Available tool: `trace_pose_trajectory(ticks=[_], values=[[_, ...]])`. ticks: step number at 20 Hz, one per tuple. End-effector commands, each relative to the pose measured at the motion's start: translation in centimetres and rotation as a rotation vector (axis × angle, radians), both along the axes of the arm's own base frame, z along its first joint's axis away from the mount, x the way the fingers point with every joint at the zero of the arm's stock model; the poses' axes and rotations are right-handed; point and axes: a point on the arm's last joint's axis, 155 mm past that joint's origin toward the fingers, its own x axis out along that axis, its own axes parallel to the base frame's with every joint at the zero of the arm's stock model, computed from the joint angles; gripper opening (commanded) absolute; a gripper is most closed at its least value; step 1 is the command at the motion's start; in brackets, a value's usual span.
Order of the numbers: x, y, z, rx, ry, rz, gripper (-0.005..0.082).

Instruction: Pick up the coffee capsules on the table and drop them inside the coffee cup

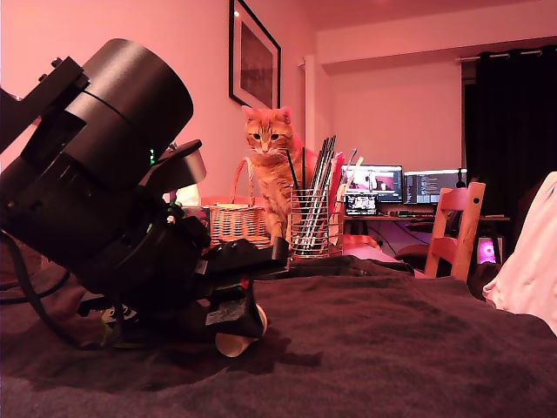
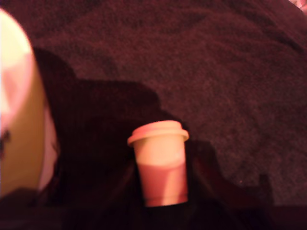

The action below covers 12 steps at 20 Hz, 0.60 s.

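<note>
The jaws [image 2: 163, 201] appear to be closing on the coffee capsule [image 2: 160, 163]: in the wrist view its narrow end sits between dark fingers with the rimmed wide end pointing away, though blur hides any contact. In the exterior view the capsule [image 1: 233, 341] rests under the arm on the cloth-covered desk [image 1: 392, 348]. The coffee cup [image 2: 17, 129] is close beside it at the wrist view's edge. By my reckoning the pickup is still under way; carrying over the rim and dropping remain.

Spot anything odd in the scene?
A ginger cat sits behind the wire pen holder at the table's far edge, facing the arm. Otherwise nothing: capsule sits between the tool's fingers.
</note>
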Motion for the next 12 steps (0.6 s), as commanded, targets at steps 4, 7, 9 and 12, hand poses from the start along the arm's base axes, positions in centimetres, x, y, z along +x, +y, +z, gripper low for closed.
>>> trace_pose_trajectory(ticks=[4, 7, 9, 12], values=[[-0.1, -0.7, 0.2, -0.005, -0.012, -0.016, 0.0252], [-0.4, -1.4, 0.6, -0.013, -0.023, -0.035, 0.0181], [-0.7, -2.1, 0.9, -0.02, -0.029, -0.051, 0.0178], [-1.7, -3.7, 2.0, -0.022, -0.074, -0.128, 0.0178]])
